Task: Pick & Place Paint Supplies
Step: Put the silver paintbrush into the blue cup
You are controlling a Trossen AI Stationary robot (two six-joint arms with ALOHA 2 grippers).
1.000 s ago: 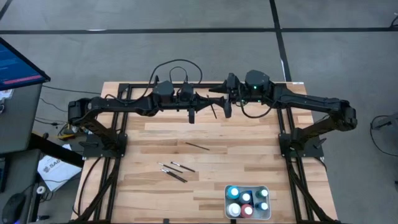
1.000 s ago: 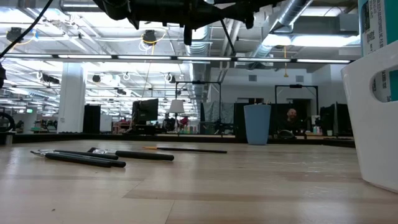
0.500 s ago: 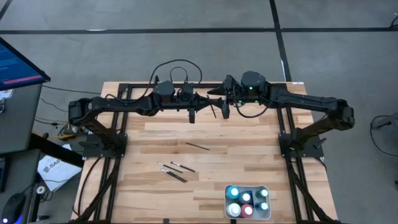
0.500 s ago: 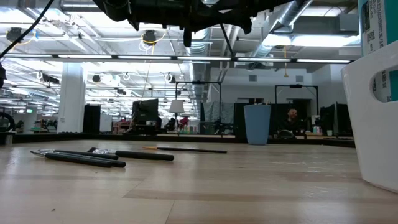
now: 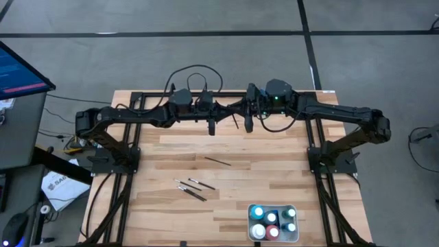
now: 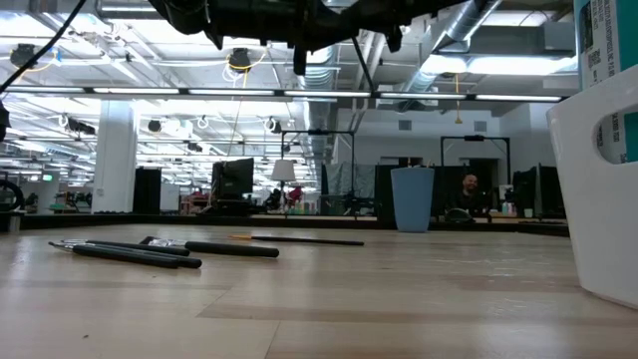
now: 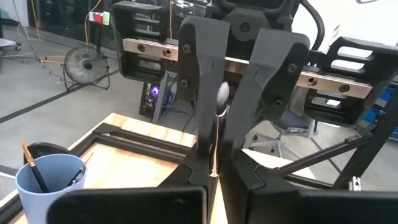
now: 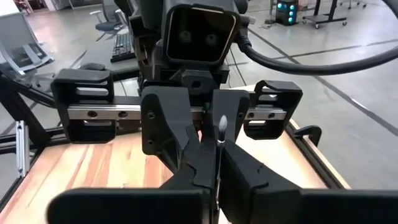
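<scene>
Standing in the left wrist view is a blue cup [image 7: 50,180] with at least one thin brush [image 7: 35,169] leaning inside it, at the far side of the counter [image 5: 274,178]. Out on the bare wood, a cluster of dark paintbrushes [image 5: 191,188] lies left of centre, and a single paintbrush [image 5: 217,161] lies apart from them, nearer the arms. Farther right, at the near edge, a white rectangular tray [image 5: 295,211] holds the paint bottles [image 5: 271,223], upright and packed together, their caps blue, teal, red and whitish.

Both arms reach in from the sides along the far part of the counter and meet tip to tip above it, well clear of the wood. The left hand [image 5: 211,127] is pressed together on a thin held paintbrush [image 5: 235,122], whose shaft runs between its fingers [image 7: 208,74] in the left wrist view. The right hand [image 5: 247,125] faces it directly, its own fingers [image 8: 239,171] also closed around that same shaft, so the brush is pinched by both hands at once.
</scene>
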